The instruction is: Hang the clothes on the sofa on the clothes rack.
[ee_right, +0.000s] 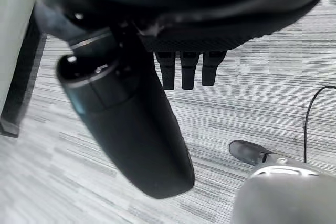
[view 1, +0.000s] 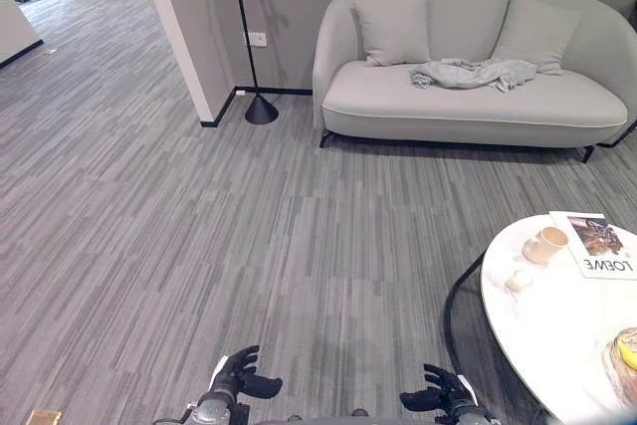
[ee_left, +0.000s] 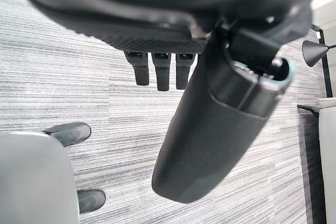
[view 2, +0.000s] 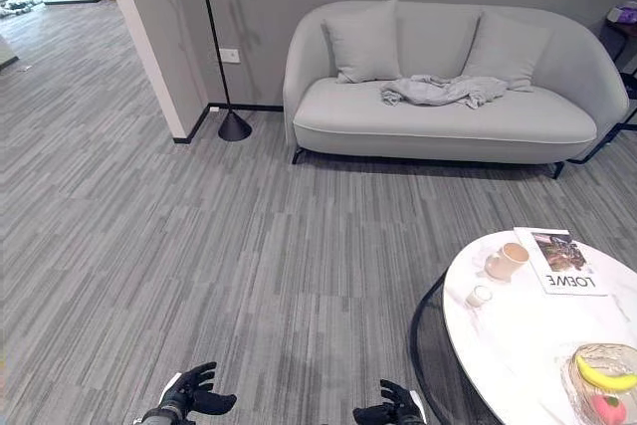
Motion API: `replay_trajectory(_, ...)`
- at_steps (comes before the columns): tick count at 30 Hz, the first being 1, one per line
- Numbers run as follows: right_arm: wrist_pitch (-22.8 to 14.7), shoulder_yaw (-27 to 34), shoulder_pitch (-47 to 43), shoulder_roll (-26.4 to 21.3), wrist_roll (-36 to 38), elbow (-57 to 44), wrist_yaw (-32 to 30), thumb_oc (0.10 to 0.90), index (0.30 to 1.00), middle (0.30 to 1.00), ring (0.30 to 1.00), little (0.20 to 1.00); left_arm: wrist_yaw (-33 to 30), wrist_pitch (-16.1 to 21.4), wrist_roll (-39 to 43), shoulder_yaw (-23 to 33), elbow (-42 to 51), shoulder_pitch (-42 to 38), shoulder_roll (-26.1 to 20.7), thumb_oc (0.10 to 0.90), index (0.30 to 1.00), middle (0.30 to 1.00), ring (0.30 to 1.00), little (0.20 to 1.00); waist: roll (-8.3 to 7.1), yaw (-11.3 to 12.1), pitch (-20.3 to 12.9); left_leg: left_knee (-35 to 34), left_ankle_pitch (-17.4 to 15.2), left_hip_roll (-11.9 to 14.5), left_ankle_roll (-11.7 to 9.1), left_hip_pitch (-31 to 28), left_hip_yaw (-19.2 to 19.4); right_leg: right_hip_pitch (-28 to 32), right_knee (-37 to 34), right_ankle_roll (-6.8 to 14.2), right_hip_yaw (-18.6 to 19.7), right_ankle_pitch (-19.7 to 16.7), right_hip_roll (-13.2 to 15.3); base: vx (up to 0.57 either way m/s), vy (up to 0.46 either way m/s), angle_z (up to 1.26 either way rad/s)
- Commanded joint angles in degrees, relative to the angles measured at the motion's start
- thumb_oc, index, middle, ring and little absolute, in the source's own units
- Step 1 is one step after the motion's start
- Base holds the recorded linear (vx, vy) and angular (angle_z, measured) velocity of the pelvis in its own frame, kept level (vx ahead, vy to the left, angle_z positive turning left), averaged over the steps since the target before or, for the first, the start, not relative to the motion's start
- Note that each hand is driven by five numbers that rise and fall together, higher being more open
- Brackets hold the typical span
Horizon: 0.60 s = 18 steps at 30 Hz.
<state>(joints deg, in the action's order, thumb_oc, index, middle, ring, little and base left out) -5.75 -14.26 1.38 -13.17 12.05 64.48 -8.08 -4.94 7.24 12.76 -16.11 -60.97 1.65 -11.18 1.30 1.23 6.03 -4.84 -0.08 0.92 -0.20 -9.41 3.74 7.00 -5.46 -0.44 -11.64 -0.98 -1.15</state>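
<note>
A crumpled light-grey garment point(view 1: 473, 73) lies on the seat of a pale grey sofa point(view 1: 468, 111) against the far wall, in front of two cushions. Both my hands hang low and far from it, over the floor at the near edge of the view. My left hand point(view 1: 244, 375) is open with relaxed fingers and holds nothing; its thumb point(ee_left: 215, 129) stands out over bare floor. My right hand point(view 1: 443, 393) is likewise open and holds nothing, its thumb point(ee_right: 131, 124) over the floor.
A round white table point(view 1: 557, 325) stands near right, bearing a cup point(view 1: 545, 244), a magazine point(view 1: 600, 244) and a fruit bowl point(view 2: 602, 380). A black floor lamp's base point(view 1: 261, 109) sits left of the sofa beside a wall pillar point(view 1: 189, 27). Grey striped floor lies between me and the sofa.
</note>
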Motion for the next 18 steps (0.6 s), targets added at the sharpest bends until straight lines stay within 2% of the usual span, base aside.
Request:
replay_trajectory(1,-2.18,-1.80,-2.32,-2.15,-0.32,-4.59,-1.98,0.800,0.900,0.900,0.900,0.900,-1.60,2.96,-1.92,-1.36,0.71,-6.34,-1.35,0.800,0.900,0.900,0.900,0.900,-3.13,-0.20,0.07,-0.16,-2.47,1.26,-1.91,1.09,0.44,1.18,0.52,5.73,1.85,2.93,4.37,0.00,-0.073,-0.08)
replay_trajectory(8,-2.13,-2.42,-1.76,-2.74,-1.57,-7.66,-2.08,0.800,0.900,0.900,0.900,0.900,-1.73,2.89,-1.82,-1.20,2.00,-6.10,-1.99,0.800,0.900,0.900,0.900,0.900,-3.23,-0.27,0.39,-0.16,-2.50,1.73,-1.95,1.14,0.54,0.56,1.37,5.36,2.82,3.36,3.78,0.02,-0.060,-0.07)
replay_trajectory(9,-2.49,-2.47,-2.36,-3.56,-0.75,-10.40,-2.03,0.800,0.900,0.900,0.900,0.900,-1.44,2.78,-1.38,-1.81,5.67,-6.47,-3.61,0.800,0.900,0.900,0.900,0.900,-4.27,-0.12,2.91,7.71,-3.77,3.25,-2.81,4.92,-0.02,-0.57,3.41,3.68,4.02,4.83,2.59,0.09,-0.232,0.02)
replay_trajectory(11,-2.73,-2.46,-2.09,-3.96,-0.11,-12.53,-1.98,0.800,0.900,0.900,0.900,0.900,-1.29,2.68,-0.46,-1.66,6.41,-6.80,-3.63,0.800,0.900,0.900,0.900,0.900,-4.77,0.08,4.02,14.00,-4.64,3.19,-2.92,7.96,-0.74,-0.25,3.63,2.74,4.32,5.52,2.12,0.09,-0.210,-0.07)
replay_trajectory(12,-2.87,-2.45,-1.91,-4.35,0.22,-13.78,-1.89,0.800,0.900,0.900,0.900,0.900,-1.32,2.63,0.09,-1.68,6.73,-7.09,-3.64,0.800,0.900,0.900,0.900,0.900,-5.12,0.18,4.93,19.58,-3.84,3.07,-2.77,11.41,-2.01,-0.03,3.63,2.17,4.54,5.53,1.92,0.11,-0.197,-0.01)
replay_trajectory(13,-2.84,-2.24,-1.42,-5.11,0.49,-15.60,-1.97,0.800,0.900,0.900,0.900,0.900,-1.18,2.48,0.93,-1.98,8.15,-7.19,-3.56,0.800,0.900,0.900,0.900,0.900,-5.56,0.36,6.61,27.59,-0.15,2.46,-1.97,16.58,-4.55,0.30,3.72,0.92,5.25,6.02,1.38,0.09,-0.161,0.09)
replay_trajectory(14,-2.83,-2.23,-1.43,-5.12,0.49,-15.61,-1.97,0.800,0.900,0.900,0.900,0.900,-1.18,2.47,0.93,-1.98,8.15,-7.20,-3.56,0.800,0.900,0.900,0.900,0.900,-5.43,0.19,6.50,28.06,-0.33,2.54,-2.00,17.01,-4.79,0.15,3.75,0.89,5.07,6.03,1.25,0.10,-0.136,0.25)
replay_trajectory(15,-2.85,-2.15,-1.61,-5.58,0.70,-16.36,-2.15,0.800,0.900,0.900,0.900,0.900,-1.24,2.56,1.01,-2.34,8.84,-7.40,-3.63,0.800,0.900,0.900,0.900,0.900,-5.50,0.11,7.29,32.57,1.60,1.77,-1.60,20.42,-6.56,-0.06,3.95,0.46,5.24,6.29,1.03,0.13,-0.079,0.08)
replay_trajectory(17,-2.82,-1.99,-1.88,-5.89,1.76,-17.35,-2.38,0.800,0.900,0.900,0.900,0.900,-1.63,2.50,1.34,-2.62,9.35,-7.49,-3.42,0.800,0.900,0.900,0.900,0.900,-5.77,-0.35,7.61,36.15,2.54,1.17,-1.04,24.55,-7.68,0.05,3.89,-0.24,5.67,7.58,0.73,0.23,-0.076,-0.11)
replay_trajectory(18,-2.95,-1.87,-1.77,-6.03,2.25,-17.75,-2.41,0.800,0.900,0.900,0.900,0.900,-1.85,2.75,2.55,-2.31,10.16,-7.68,-3.37,0.800,0.900,0.900,0.900,0.900,-5.71,-0.23,7.56,32.99,1.93,1.11,-1.16,25.67,-7.30,0.39,3.70,-0.12,5.84,8.23,0.77,0.30,-0.002,-0.03)
